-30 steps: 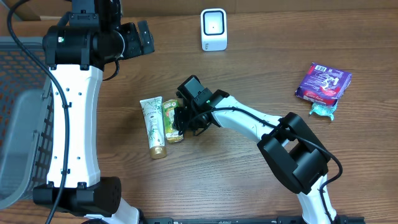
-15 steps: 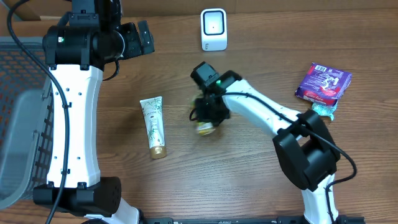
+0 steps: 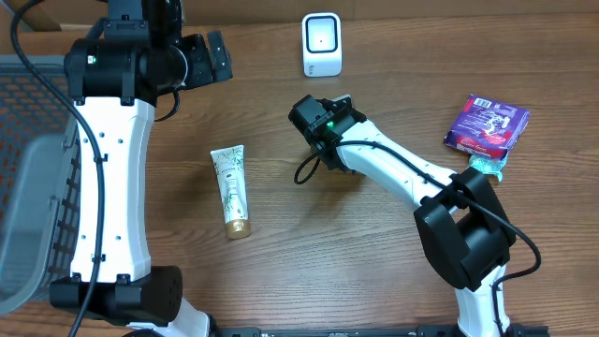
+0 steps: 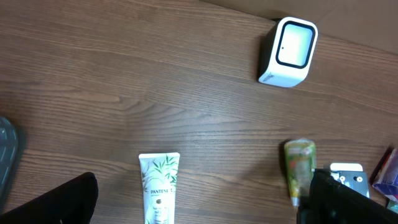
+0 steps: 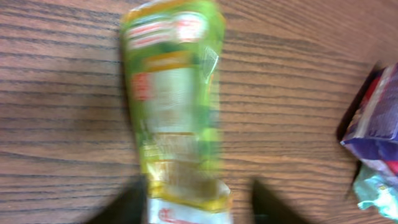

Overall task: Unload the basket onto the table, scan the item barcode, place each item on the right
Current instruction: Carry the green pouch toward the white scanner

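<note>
Right gripper [image 5: 198, 204] has its jaws spread either side of the green tube [image 5: 176, 106]. There's a sliver of table [image 5: 62, 93] showing between the tube and one finger, so it's loose, not clamping. It's all pretty blurry though. In the left wrist view the tube sits below the white scanner [image 4: 289, 52], off to the right of the Pantene tube [image 4: 159, 186]. Left gripper [image 3: 211, 56] hangs spread wide, nothing in it.

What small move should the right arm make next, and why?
Probably close the right gripper on the green tube: its jaws straddle it with a gap on one side, and the tube lies short of the white scanner.
</note>
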